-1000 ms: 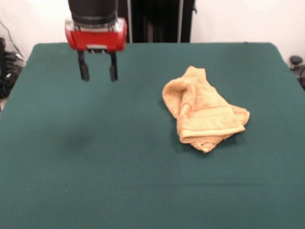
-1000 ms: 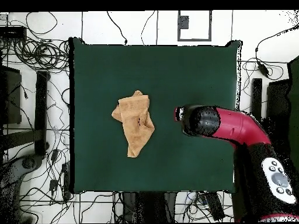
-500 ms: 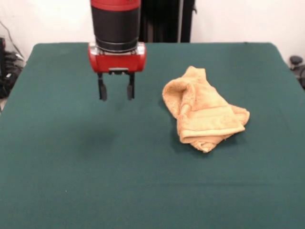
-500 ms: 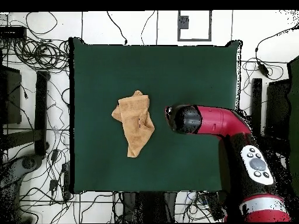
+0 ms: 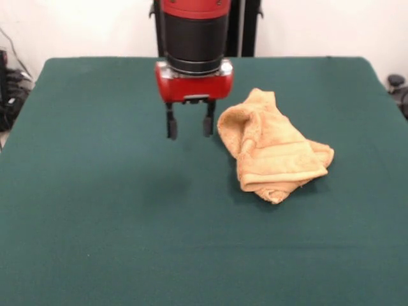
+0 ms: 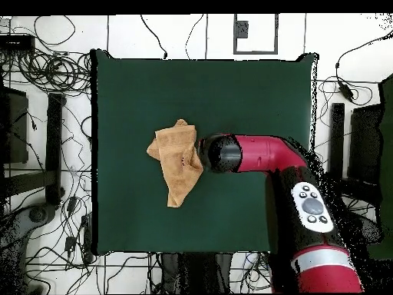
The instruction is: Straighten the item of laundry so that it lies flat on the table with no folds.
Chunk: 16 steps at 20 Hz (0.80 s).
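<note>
Now, view by view.

Front, towel: towel (image 5: 273, 150) sits crumpled and folded over itself on the table (image 5: 95, 223), right of centre, closer to the far edge than the near one, well clear of every corner.

Front, gripper: gripper (image 5: 190, 125) hangs above the cloth just beside the towel's left edge, fingers (image 5: 171, 126) spread with a gap between them, holding nothing.

Front, height: the tips look raised off the table; a faint shadow lies below them.

Overhead, towel: towel (image 6: 177, 160) lies as a narrow bunched shape left of the table's (image 6: 253, 84) centre, apart from all four edges.

Overhead, arm: arm (image 6: 265, 154) reaches in from the right side, its end next to the towel's right edge; the fingers are hidden under the wrist.

Task state: not flat yet, several layers are stacked.

Risk, grasp: closing on a thick fold would likely lift many layers together and leave the bundle as it is.

Risk, miss: descending beside the edge may pinch only the table cloth.

Risk, drag: pulling low could slide the whole heap.
</note>
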Each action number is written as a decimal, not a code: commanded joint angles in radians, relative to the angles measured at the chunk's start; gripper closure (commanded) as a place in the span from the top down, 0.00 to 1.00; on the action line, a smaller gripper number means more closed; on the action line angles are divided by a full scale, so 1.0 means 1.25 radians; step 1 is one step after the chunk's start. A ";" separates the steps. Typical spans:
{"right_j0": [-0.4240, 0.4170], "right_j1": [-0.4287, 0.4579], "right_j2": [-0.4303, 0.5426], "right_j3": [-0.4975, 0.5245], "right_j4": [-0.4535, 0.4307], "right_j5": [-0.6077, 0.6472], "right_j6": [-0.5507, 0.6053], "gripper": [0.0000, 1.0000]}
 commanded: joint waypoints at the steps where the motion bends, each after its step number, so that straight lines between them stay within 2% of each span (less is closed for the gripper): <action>1: 0.069 0.017 0.032 0.005 0.041 -0.034 0.141 1.00; 16: 0.075 0.097 0.077 -0.051 0.101 -0.011 0.091 1.00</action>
